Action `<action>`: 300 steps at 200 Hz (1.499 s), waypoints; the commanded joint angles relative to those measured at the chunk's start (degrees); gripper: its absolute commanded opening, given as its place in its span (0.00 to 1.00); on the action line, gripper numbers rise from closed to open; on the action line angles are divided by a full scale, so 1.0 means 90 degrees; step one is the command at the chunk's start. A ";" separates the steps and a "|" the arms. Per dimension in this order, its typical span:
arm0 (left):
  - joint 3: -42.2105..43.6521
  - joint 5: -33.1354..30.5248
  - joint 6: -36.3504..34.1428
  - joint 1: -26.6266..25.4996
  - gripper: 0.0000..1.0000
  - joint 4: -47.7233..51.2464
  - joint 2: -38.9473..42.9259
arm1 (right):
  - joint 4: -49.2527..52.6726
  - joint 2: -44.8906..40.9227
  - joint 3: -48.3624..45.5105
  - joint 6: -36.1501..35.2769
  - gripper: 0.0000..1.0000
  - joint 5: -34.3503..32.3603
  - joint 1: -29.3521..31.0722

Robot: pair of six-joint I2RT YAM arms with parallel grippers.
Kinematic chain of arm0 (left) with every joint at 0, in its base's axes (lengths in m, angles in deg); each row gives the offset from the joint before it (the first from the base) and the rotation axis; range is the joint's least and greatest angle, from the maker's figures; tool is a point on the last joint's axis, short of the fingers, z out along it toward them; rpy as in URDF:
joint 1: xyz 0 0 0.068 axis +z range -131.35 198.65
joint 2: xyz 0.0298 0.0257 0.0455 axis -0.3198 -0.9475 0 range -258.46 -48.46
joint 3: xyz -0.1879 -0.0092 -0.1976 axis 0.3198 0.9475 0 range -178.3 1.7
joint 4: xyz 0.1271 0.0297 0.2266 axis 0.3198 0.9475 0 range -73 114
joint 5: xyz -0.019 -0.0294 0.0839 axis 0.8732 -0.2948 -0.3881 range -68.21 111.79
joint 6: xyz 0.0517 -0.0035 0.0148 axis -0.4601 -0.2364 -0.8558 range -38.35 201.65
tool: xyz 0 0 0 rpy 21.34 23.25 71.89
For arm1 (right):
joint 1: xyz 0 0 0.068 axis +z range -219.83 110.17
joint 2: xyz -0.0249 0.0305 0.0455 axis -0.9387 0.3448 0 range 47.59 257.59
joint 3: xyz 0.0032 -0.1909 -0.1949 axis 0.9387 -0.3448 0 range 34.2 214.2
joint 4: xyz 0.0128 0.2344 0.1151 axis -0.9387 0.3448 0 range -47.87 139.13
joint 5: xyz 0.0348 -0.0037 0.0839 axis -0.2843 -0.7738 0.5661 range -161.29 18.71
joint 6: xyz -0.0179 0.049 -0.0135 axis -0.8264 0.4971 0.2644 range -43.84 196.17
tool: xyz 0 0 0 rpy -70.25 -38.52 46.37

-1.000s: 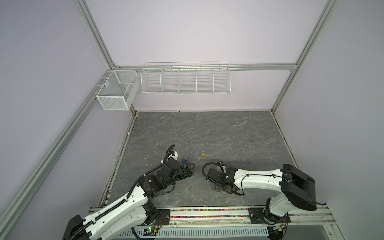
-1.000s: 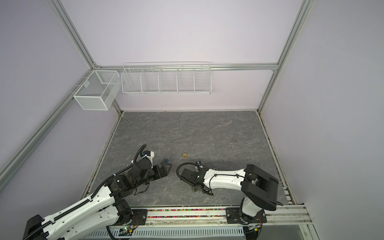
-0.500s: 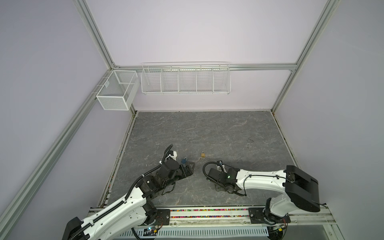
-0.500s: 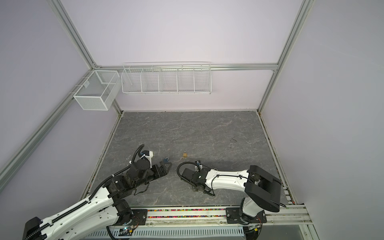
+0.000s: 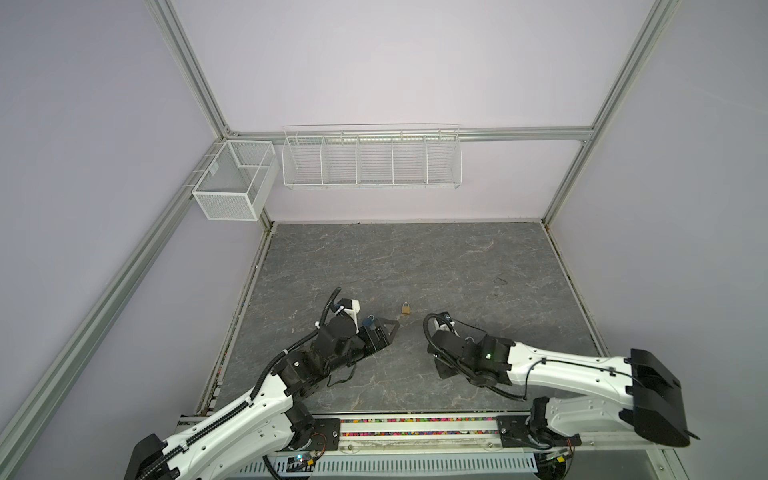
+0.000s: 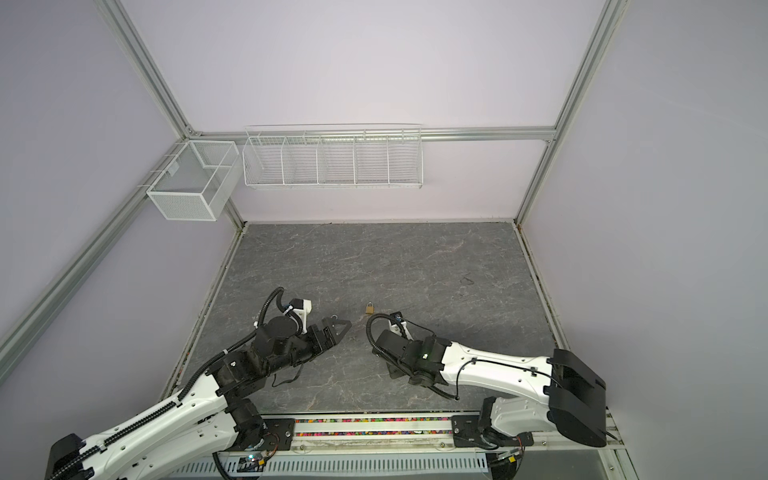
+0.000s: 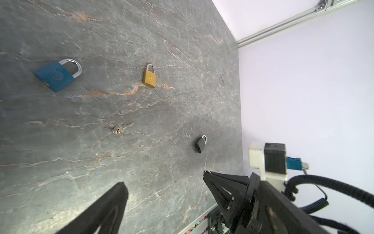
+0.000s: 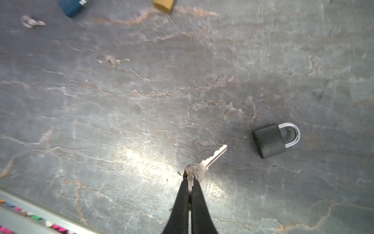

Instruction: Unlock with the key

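Key pinched by its head in my right fingers, blade pointing out toward the black padlock, which lies flat on the desk near the tip and not touching it; left fingers wide apart, holding nothing.

To do this well I'd guess: left fingers pin or lift the lock body so it can't slide, then line the blade up with the keyhole end and push straight in before turning. My grip is only on the head's edge, so the key may twist. The keyhole isn't visible. I can't tell which lock this key fits, as a blue padlock, a brass padlock and two loose keys also lie there. In both top views my right arm hides the black padlock and the key.
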 commanded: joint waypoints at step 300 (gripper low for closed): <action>-0.2114 0.1678 -0.0508 -0.0882 0.16 -0.1550 -0.2987 | -0.0833 -0.2356 0.0058 -0.3944 0.06 0.0418 0.0427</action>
